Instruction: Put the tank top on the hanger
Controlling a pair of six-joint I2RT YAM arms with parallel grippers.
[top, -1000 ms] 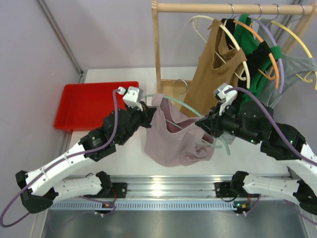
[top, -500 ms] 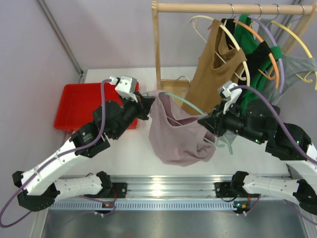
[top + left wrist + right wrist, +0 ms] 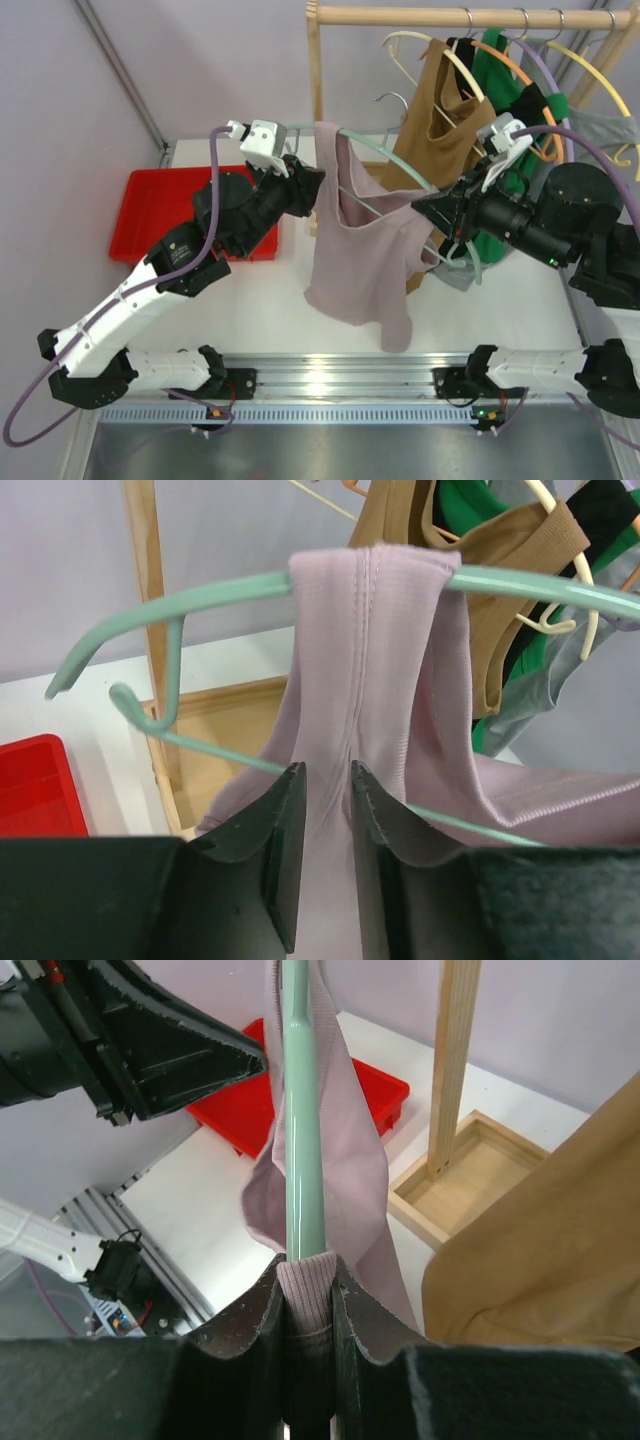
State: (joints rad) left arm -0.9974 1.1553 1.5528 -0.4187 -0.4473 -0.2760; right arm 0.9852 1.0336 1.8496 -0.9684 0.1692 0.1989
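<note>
**Tank top on hanger, held up over the table**

Holds the tank top [image 3: 355, 250] draped over the hanger [image 3: 200, 595], lifted above the middle of the table [image 3: 260, 310], just in front of the wooden rack [image 3: 316, 110]. Shows one strap folded across the top bar in the left wrist view, seam running straight down, with the body hanging toward the near edge. Has let go of that fabric just below the bar with the left gripper [image 3: 326, 775], jaws opening and cloth behind them. Clamps the right gripper [image 3: 307, 1275] tight on the other hanger arm, with ribbed fabric bunched around it between the fingers. Has a red tray [image 3: 160, 210] lying at the left edge. Has a tan top [image 3: 440, 120] hanging on the rack toward the far right corner, just behind the hanger.
</note>
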